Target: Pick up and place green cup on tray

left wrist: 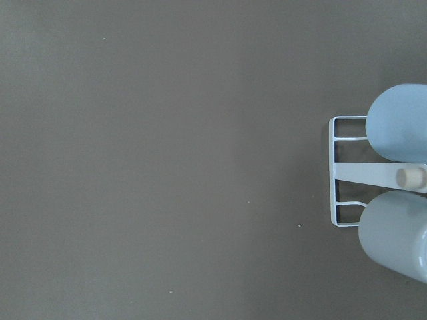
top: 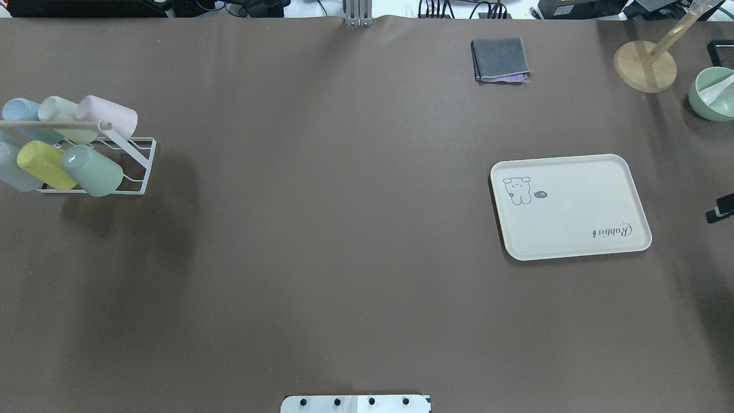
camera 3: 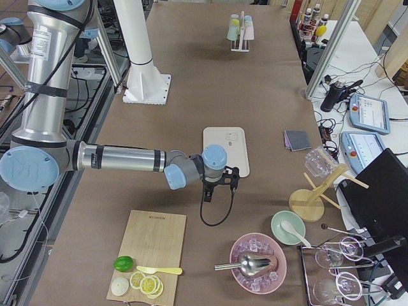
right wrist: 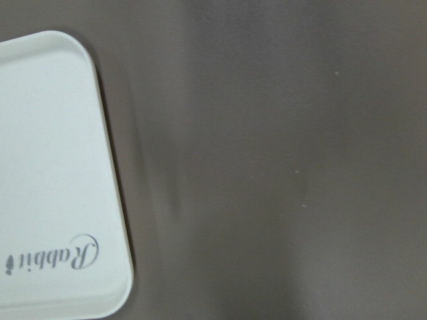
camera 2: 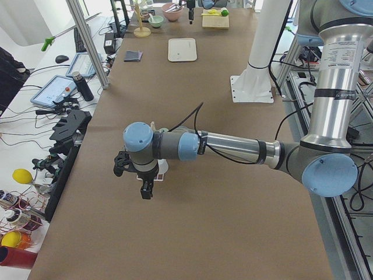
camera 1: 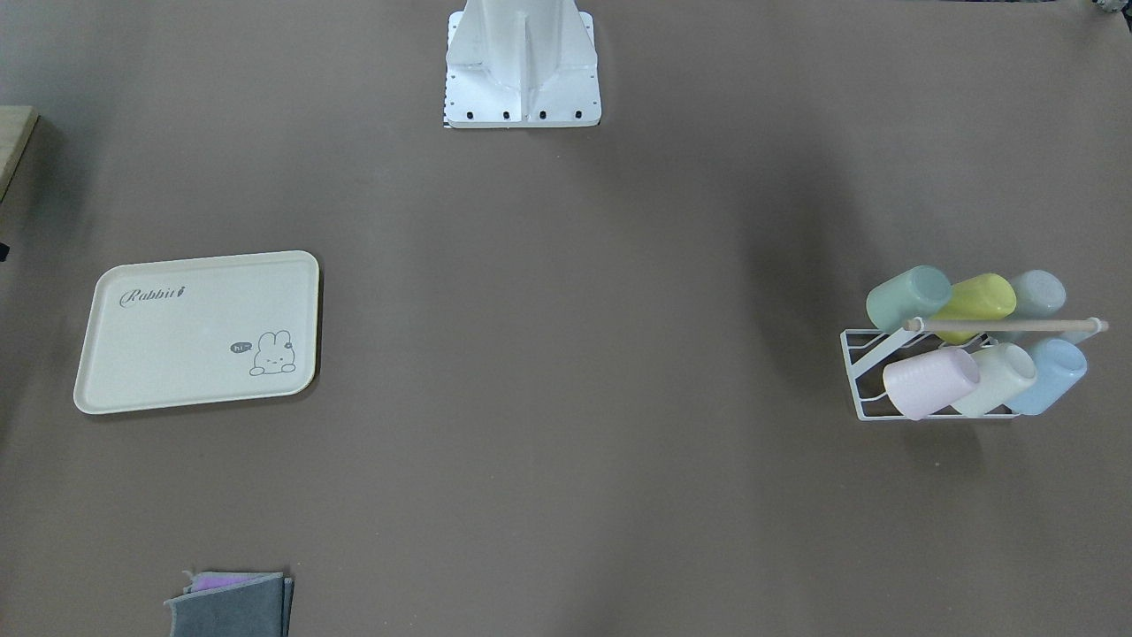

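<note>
The green cup lies tilted on a white wire rack at the end of its row, beside a yellow-green cup; it also shows in the overhead view. The cream tray with the "Rabbit" print lies bare on the other side of the table; its corner shows in the right wrist view. My left gripper hangs above the table near the rack. My right gripper hangs just off the tray's near edge. I cannot tell whether either is open or shut.
The rack holds several pastel cups under a wooden rod. A folded grey cloth, a wooden stand and a green bowl sit at the table's far edge. A cutting board and a pink bowl lie beyond the tray.
</note>
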